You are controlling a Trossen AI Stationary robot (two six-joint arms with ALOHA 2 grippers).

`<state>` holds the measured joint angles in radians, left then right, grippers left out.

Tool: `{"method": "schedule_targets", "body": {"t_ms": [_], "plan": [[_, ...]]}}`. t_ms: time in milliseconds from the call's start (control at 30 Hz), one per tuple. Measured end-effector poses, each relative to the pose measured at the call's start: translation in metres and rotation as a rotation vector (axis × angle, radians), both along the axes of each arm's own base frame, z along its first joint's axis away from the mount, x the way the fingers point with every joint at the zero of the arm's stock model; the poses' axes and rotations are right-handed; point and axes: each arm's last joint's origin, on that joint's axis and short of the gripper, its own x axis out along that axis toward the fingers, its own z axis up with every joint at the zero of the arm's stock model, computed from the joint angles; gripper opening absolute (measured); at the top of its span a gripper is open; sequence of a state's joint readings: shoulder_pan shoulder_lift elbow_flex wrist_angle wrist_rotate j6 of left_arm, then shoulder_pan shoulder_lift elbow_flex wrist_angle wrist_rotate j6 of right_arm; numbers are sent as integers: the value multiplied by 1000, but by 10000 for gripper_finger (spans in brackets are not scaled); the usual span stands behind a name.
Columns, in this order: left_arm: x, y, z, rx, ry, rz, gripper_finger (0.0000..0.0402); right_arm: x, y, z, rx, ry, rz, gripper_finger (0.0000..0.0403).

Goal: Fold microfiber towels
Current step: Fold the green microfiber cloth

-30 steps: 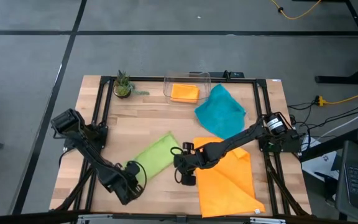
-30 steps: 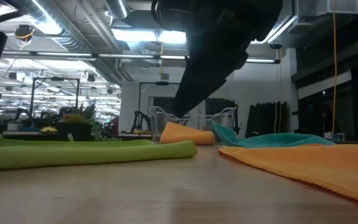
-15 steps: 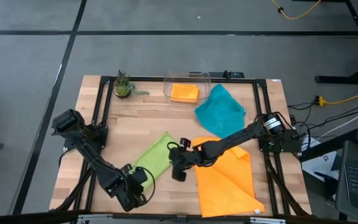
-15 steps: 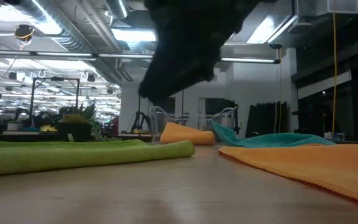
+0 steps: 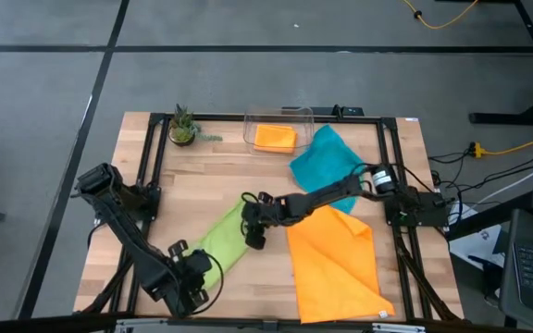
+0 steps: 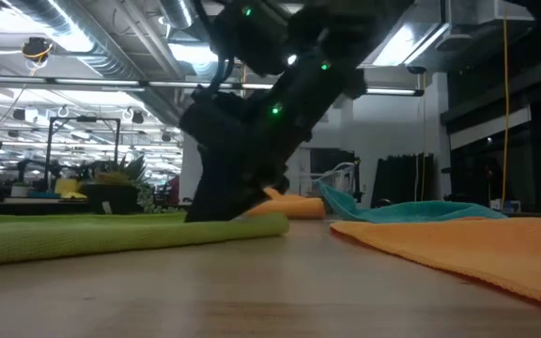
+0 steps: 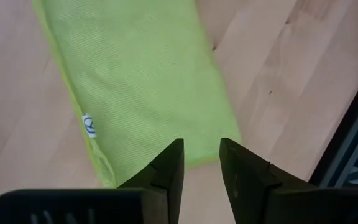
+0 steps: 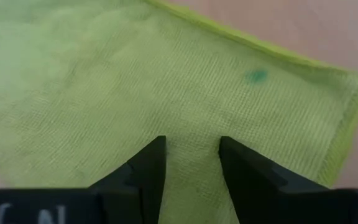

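I hold both grippers parted and empty over the half-folded lime green towel [image 5: 223, 242]: right gripper [image 5: 252, 233] above one end, left gripper [image 5: 199, 274] above the other; orange towel [image 5: 333, 261] and teal towel [image 5: 328, 165] lie unfolded beyond, another orange one [image 5: 275, 137] sits in the bin [image 5: 248, 132]

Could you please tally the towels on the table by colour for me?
Orange towels: 2 (one in the clear bin, one spread out)
Lime green towel: 1
Teal towel: 1
Total: 4

Robotics laboratory: wooden worktop [image 5: 202, 176] in a black metal frame [image 5: 146, 166], grey floor, exposed ceiling ducts [image 6: 111, 42], strip lighting and equipment benches beyond.
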<state>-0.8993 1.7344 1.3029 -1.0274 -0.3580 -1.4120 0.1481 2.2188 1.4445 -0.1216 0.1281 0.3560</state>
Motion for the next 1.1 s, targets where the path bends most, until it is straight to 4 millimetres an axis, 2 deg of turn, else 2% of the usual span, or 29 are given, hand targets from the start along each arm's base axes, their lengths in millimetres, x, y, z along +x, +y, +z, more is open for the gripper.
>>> {"method": "schedule_targets", "body": {"t_ms": [267,467,600,667,767,933,1100], "plan": [[-2,0,0,25,-11,-4,98,16,-52,-1,-132,-112,182,156],[-1,1,0,31,-19,-2,98,35,-84,24,-238,-207,207,156],[0,1,1,43,-32,2,98,46,-88,50,-148,-293,117,156],[0,2,1,48,-34,3,98,51,-75,64,-90,-336,150,156],[-1,2,1,58,-42,3,98,52,-36,68,-37,-363,215,156],[-1,2,1,69,-47,-4,98,51,33,39,-61,-367,248,156],[-1,4,1,88,-47,-3,98,67,75,7,-11,-369,259,156]]}}
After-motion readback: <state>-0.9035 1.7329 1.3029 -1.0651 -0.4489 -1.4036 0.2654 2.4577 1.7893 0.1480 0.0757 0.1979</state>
